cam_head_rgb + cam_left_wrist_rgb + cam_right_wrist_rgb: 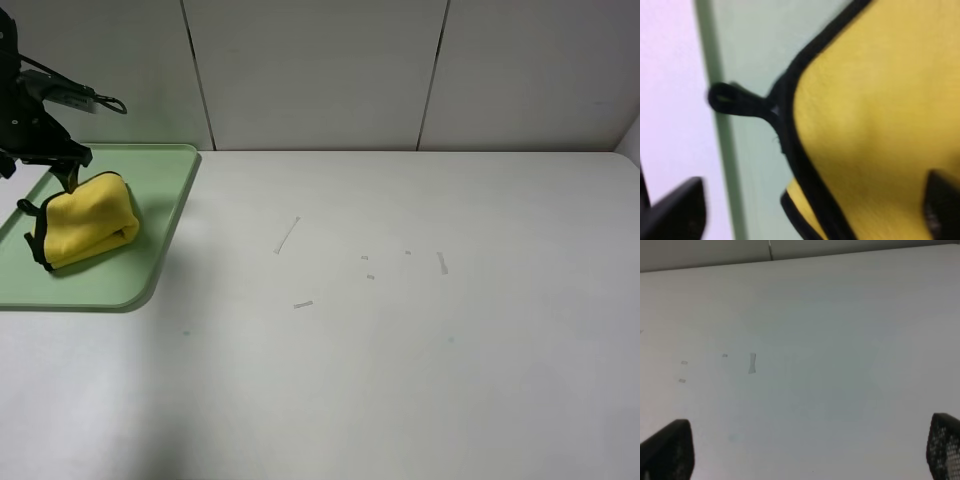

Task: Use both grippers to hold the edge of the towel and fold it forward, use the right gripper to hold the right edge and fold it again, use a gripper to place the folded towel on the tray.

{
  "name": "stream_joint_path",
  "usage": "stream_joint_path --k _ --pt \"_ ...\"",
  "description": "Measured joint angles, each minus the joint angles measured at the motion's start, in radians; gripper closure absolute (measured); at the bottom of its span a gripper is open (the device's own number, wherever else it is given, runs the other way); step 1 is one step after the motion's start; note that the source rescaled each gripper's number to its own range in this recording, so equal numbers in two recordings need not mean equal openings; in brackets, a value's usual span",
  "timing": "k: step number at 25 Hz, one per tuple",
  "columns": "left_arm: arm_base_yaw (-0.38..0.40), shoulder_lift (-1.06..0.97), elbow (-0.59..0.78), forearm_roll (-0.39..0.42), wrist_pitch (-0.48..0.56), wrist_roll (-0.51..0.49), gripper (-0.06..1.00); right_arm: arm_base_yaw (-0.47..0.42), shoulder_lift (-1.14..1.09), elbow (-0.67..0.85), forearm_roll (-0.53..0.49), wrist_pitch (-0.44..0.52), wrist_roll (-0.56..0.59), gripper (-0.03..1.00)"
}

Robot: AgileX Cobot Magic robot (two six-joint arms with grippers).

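Note:
The folded yellow towel (88,220) with black trim lies on the green tray (160,175) at the far left. My left gripper (68,178) hovers at the towel's back edge. In the left wrist view the gripper (810,215) has its fingers (677,210) spread wide over the towel (880,100), holding nothing. The towel's black hanging loop (735,100) lies on the tray (750,45). My right gripper (805,450) is open and empty above bare table; it is out of the exterior view.
The white table (400,350) carries a few small tape marks (287,235) near its middle, several of which show in the right wrist view (752,363). A white panelled wall (320,70) runs along the back edge.

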Motion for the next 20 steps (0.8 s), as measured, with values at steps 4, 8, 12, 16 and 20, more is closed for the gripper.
stream_joint_path --k 4,8,12,16,20 --pt "0.001 0.0 0.0 0.004 -0.02 0.0 -0.04 0.0 0.0 0.0 0.0 0.0 0.0 -0.03" --pt "0.001 0.0 0.0 -0.004 -0.019 -0.007 -0.05 0.0 0.0 0.0 0.0 0.0 0.0 -0.03" --pt "0.001 -0.015 0.0 -0.055 0.038 -0.007 -0.05 0.0 0.0 0.0 0.0 0.0 0.0 -0.03" --pt "0.001 -0.086 0.0 -0.121 0.096 -0.001 -0.05 0.0 0.0 0.0 0.0 0.0 0.0 -0.03" --pt "0.001 -0.206 0.0 -0.183 0.161 0.0 -0.05 0.0 0.0 0.0 0.0 0.0 0.0 -0.03"
